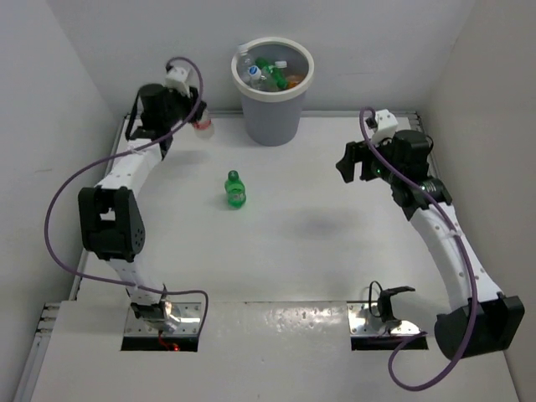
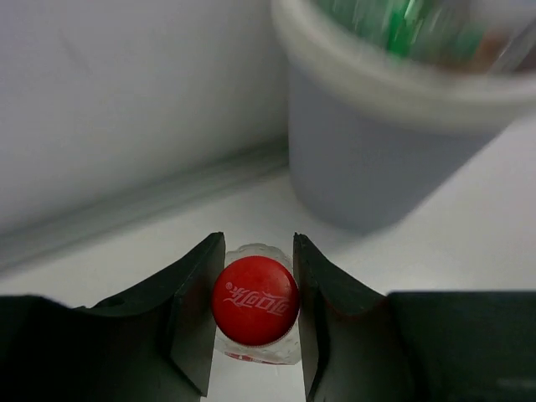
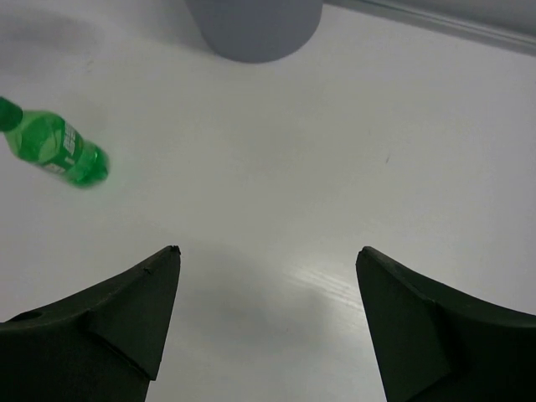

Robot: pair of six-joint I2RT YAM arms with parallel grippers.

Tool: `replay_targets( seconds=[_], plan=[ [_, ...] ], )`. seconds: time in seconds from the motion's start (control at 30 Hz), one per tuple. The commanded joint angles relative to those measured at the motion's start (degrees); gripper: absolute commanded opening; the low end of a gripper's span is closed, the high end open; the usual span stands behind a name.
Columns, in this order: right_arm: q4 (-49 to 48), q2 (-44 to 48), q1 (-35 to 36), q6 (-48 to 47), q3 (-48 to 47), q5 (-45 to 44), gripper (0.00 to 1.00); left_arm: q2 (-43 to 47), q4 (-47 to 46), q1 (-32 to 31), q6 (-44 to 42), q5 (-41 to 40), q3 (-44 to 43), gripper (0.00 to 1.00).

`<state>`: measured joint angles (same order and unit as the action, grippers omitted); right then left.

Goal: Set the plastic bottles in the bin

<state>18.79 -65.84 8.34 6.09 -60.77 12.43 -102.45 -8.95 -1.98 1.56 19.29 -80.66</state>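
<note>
Left gripper (image 2: 256, 244) is closed on the red-capped bottle (image 2: 255, 303). Its two fingers clamp the neck from either side just below the cap, and the cap faces the wrist camera. The bottle is clear of the table (image 1: 335, 251). The bin (image 2: 377, 167) stands near, ahead and to the right of this gripper, with its rim above finger level.

Right gripper (image 3: 268, 251) hangs over the table with its jaws spread wide and nothing between them. The green bottle (image 3: 59, 151) lies on its side ahead and to the left of this gripper, well apart from it. The bin is farther ahead.

Task status:
- Done: several bottles lie inside the bin, among them clear ones, a green one and an orange one. The exact count cannot be read from the overhead view.
- In hand: the red-capped bottle, gripped but not yet over the rim.
- Left to do: the green bottle, untouched on the table.

Judged from this layout, the task is near its end, with two bottles outside the bin.
</note>
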Motion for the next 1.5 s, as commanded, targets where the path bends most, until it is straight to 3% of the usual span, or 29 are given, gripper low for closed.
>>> replay_targets(
  seconds=[0.0,0.13,0.27,0.33,0.53,0.63,0.77,0.8,0.83,0.87,0.9,1.03,1.2,1.33,1.47],
  plan=[
    [-1.0,4.0,-0.4,0.9,4.5,0.4,0.84,11.1,-7.6,-0.5,2.0,2.8,-11.3,0.07],
    [-1.4,6.5,-0.3,2.9,8.6,0.5,0.83,10.4,-19.7,-3.3,7.5,-1.4,-17.5,0.03],
    [-0.3,7.7,-0.3,3.0,9.2,0.8,0.83,-1.6,-25.1,-7.5,14.0,-1.9,-28.0,0.03],
    [0.8,8.1,-0.3,2.1,8.7,0.3,0.83,-6.4,-26.5,-9.3,14.7,-1.9,-33.3,0.03],
    [2.2,9.4,-0.1,0.5,9.0,0.5,0.82,-27.8,-24.7,-14.7,14.0,-7.1,-61.5,0.03],
    [3.7,10.6,0.0,-1.3,9.2,1.2,0.82,-33.3,-25.7,-16.8,10.9,-9.8,-62.8,0.03],
    [6.1,11.4,0.5,-3.4,9.0,2.7,0.82,-33.9,-27.6,-16.8,10.9,-9.8,-56.5,0.45],
    [6.6,11.4,0.8,-3.4,9.1,3.0,0.82,-34.8,-27.6,-16.8,10.1,-9.8,-57.8,0.69],
    [6.5,11.4,0.9,-3.4,9.3,3.6,0.82,-35.4,-25.6,-16.8,10.1,-10.3,-59.2,0.77],
    [6.3,11.4,1.1,-3.4,9.5,4.1,0.82,-35.4,-24.9,-16.8,10.1,-10.8,-60.6,0.98],
    [6.1,11.5,1.2,-3.4,9.7,4.6,0.82,-35.4,-24.9,-16.8,8.9,-10.9,-62.3,1.0],
    [2.4,11.3,3.5,-3.2,11.2,5.9,0.82,-31.3,-24.9,-16.8,6.9,-11.4,-62.3,1.0],
    [-3.9,8.0,11.6,-5.6,12.3,5.1,0.82,-16.3,-20.7,-13.6,5.5,-11.4,-59.1,1.0],
    [-9.4,1.9,20.9,-11.4,7.6,3.6,0.82,1.0,-14.9,-6.7,9.1,-11.9,-42.5,1.0],
    [-15.1,-11.6,26.8,-9.8,-1.2,4.0,0.86,16.6,-1.5,-1.8,8.6,-11.5,-27.6,1.0]
  ],
)
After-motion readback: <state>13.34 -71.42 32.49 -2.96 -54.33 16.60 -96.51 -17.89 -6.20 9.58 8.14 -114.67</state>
